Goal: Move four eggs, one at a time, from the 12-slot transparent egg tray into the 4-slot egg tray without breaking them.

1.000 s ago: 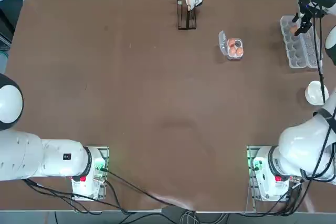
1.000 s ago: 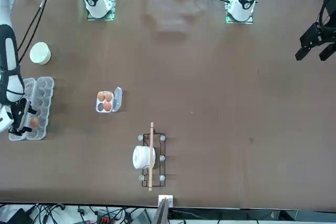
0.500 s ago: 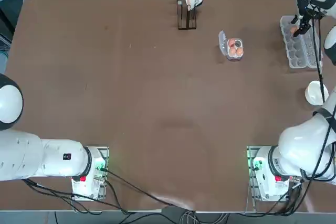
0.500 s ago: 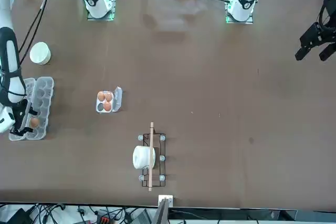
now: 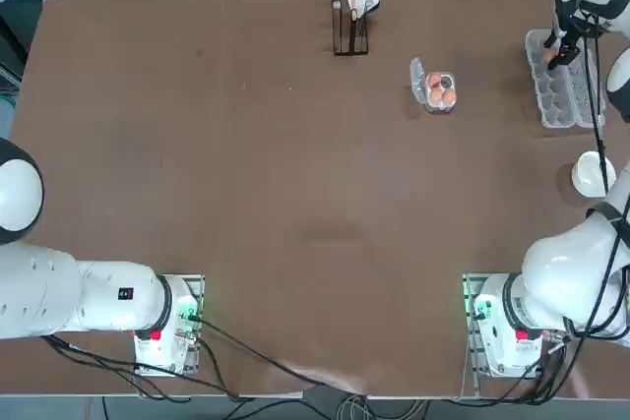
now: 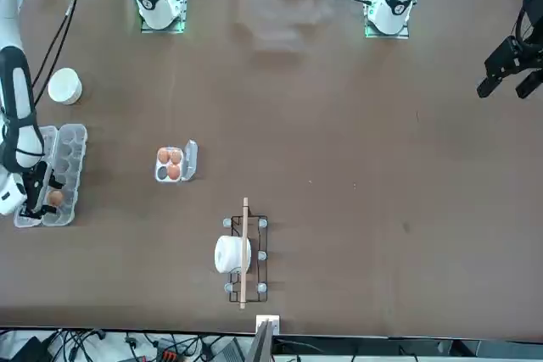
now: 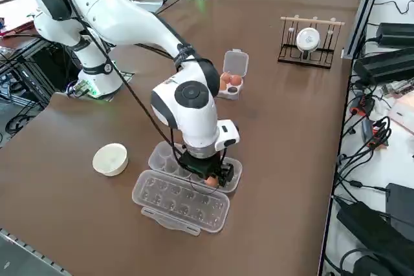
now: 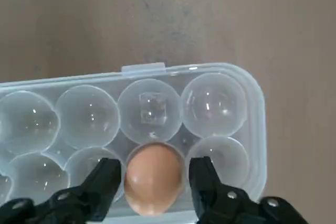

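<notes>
The brown counter [image 5: 295, 194] carried a paper-roll rack [image 5: 349, 22] and white bowl [image 5: 594, 173]. Three eggs sat in the 4-slot tray [image 5: 439, 90]. Over the 12-slot tray [image 8: 231, 108], the right end effector [image 8: 155, 182] straddled the last egg [image 8: 153, 177]; only the wrist view showed narrow gaps beside both fingers.

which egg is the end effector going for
The lone egg left in the long carton, between the right end effector fingers; the other three sit in the small tray.

Even, bright overhead light, soft faint shadows, glints on the clear tray cups [image 8: 152, 109].
</notes>
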Available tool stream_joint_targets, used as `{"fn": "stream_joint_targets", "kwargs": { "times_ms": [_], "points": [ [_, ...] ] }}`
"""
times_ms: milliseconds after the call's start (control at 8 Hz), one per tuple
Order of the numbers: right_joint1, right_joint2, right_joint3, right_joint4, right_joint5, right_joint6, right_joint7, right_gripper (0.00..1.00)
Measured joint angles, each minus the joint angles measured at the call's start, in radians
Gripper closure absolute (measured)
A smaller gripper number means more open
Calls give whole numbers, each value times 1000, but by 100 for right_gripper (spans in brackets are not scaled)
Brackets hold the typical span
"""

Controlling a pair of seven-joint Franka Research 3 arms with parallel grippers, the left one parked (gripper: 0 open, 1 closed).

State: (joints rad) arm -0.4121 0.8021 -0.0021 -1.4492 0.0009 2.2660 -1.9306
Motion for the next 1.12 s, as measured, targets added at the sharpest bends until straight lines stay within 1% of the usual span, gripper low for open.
{"fn": "stream_joint_targets", "kwargs": {
  "times_ms": [125, 250, 500, 625, 875, 1125],
  "points": [
    [-3, -4, 1, 5, 0, -3, -16, 31],
    [-5, -6, 2, 8, 1, -10, -14, 42],
    [-6, -6, 3, 8, 9, -10, -11, 42],
    [-9, -7, 3, 9, 28, -15, -10, 42],
    [-12, -17, 4, 25, 50, -52, -7, 42],
    [-11, -68, 12, 43, 56, -121, 23, 42]
  ]
}}
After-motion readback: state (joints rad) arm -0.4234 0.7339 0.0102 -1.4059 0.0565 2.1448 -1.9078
